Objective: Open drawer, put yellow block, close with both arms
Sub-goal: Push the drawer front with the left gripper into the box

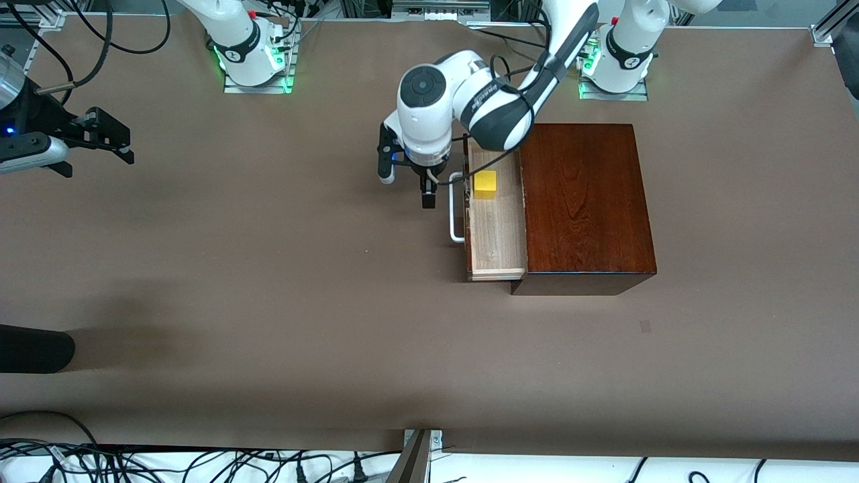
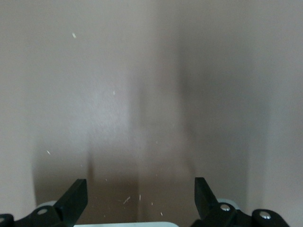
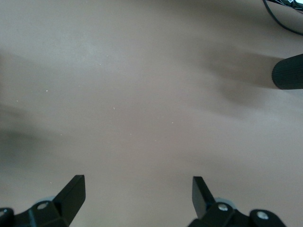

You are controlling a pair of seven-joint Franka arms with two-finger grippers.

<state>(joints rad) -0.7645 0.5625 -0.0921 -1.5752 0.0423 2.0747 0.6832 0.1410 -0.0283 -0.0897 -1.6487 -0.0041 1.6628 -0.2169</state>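
Note:
The drawer (image 1: 496,231) stands pulled out of the dark-wood box (image 1: 584,201) toward the right arm's end of the table. The yellow block (image 1: 485,184) lies in the drawer's pale tray, in the part farther from the front camera. My left gripper (image 1: 429,196) (image 2: 140,194) hangs open just beside the white handle (image 1: 456,211), holding nothing. In the left wrist view, a strip of the white handle (image 2: 137,224) shows between its fingers. My right gripper (image 1: 119,137) (image 3: 137,189) waits open and empty over bare table at the right arm's end.
A black cylinder (image 1: 33,349) (image 3: 289,71) juts in over the table edge at the right arm's end, nearer the front camera. Cables (image 1: 201,463) lie along the table's near edge. Brown cloth (image 1: 268,268) covers the table.

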